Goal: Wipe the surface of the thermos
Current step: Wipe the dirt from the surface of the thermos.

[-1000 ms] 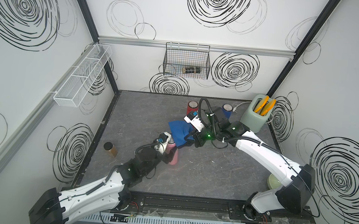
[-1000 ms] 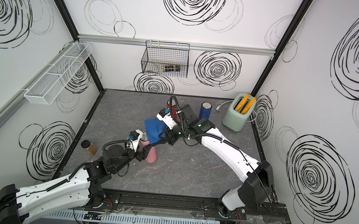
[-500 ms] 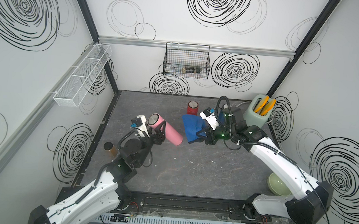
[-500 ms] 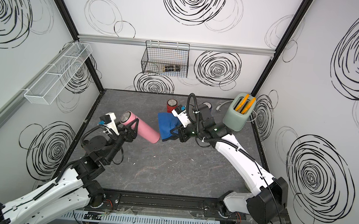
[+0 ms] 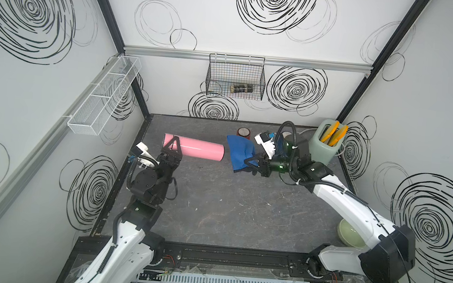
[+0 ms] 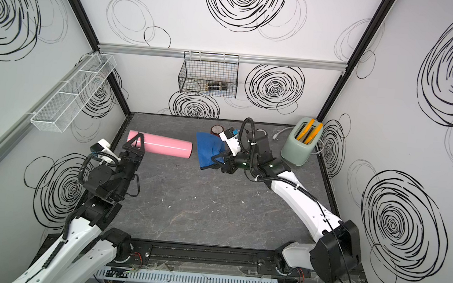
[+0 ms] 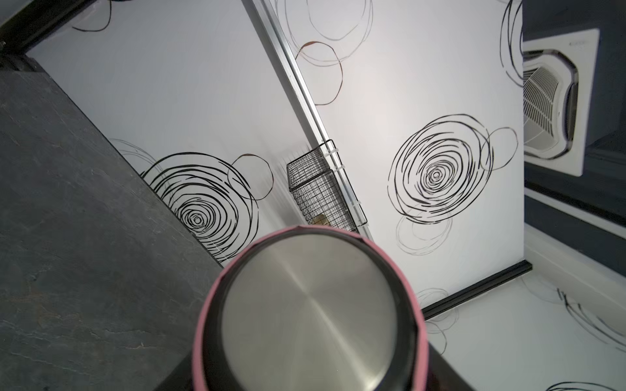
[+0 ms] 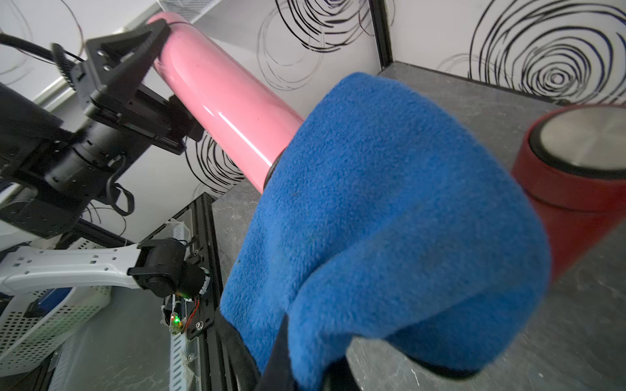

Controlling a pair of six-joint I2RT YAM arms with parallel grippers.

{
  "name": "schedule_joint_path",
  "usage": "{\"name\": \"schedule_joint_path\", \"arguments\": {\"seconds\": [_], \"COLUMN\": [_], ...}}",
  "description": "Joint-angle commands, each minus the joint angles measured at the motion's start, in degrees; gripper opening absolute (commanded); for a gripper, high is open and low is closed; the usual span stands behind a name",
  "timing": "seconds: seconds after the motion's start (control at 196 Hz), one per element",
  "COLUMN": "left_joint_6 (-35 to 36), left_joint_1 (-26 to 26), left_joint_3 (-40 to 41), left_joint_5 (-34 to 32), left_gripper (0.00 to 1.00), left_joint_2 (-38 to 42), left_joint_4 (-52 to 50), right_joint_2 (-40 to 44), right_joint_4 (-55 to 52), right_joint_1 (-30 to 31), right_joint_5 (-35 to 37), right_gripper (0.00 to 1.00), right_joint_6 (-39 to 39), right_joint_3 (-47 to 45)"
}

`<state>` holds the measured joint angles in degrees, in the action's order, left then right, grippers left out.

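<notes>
The pink thermos (image 5: 199, 150) (image 6: 167, 147) hangs level above the table, its steel end (image 7: 311, 315) facing the left wrist camera. My left gripper (image 5: 173, 143) (image 6: 136, 143) is shut on its left end, one black finger (image 8: 128, 50) across the pink wall. In the left wrist view the thermos hides the fingers. My right gripper (image 5: 248, 163) (image 6: 216, 161) (image 8: 298, 372) is shut on a blue cloth (image 5: 239, 154) (image 6: 207, 151) (image 8: 389, 220). In both top views a narrow gap shows between the cloth and the thermos's right end. In the right wrist view the cloth covers that end.
A red cup with a steel lid (image 5: 243, 132) (image 8: 576, 176) stands just behind the cloth. A green toaster (image 5: 324, 146) sits at the back right and a green bowl (image 5: 348, 234) by the right arm's base. A wire basket (image 5: 236, 78) and a white rack (image 5: 103, 97) hang on the walls.
My left arm has lifted the thermos off the table's middle, swung it left and turned it level. My right gripper has drawn back to the right with the cloth.
</notes>
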<state>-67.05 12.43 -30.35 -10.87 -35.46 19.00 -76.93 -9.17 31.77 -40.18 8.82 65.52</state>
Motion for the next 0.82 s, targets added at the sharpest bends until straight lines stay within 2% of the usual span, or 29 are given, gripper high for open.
{"name": "schedule_joint_path", "arguments": {"seconds": [0.0,0.326,0.81], "left_joint_6": [-14.4,-20.5,-21.0], "left_joint_1": [-3.6,-4.3,-4.4], "left_joint_3": [-1.3,-0.4,1.9], "left_joint_5": [6.0,7.8,8.1], "left_gripper": [0.0,0.0,0.0], "left_joint_2": [1.1,0.2,1.0], "left_joint_4": [7.5,8.8,7.8], "right_joint_2": [-2.7,-9.3,-12.2], "right_joint_4": [7.1,13.8,18.6], "right_joint_1": [1.8,6.4,4.9], "right_joint_5": [-3.5,-5.0,-5.8], "right_gripper": [0.0,0.0,0.0], "right_joint_6": [2.2,4.1,6.4], "right_joint_3": [2.5,6.7,12.1]}}
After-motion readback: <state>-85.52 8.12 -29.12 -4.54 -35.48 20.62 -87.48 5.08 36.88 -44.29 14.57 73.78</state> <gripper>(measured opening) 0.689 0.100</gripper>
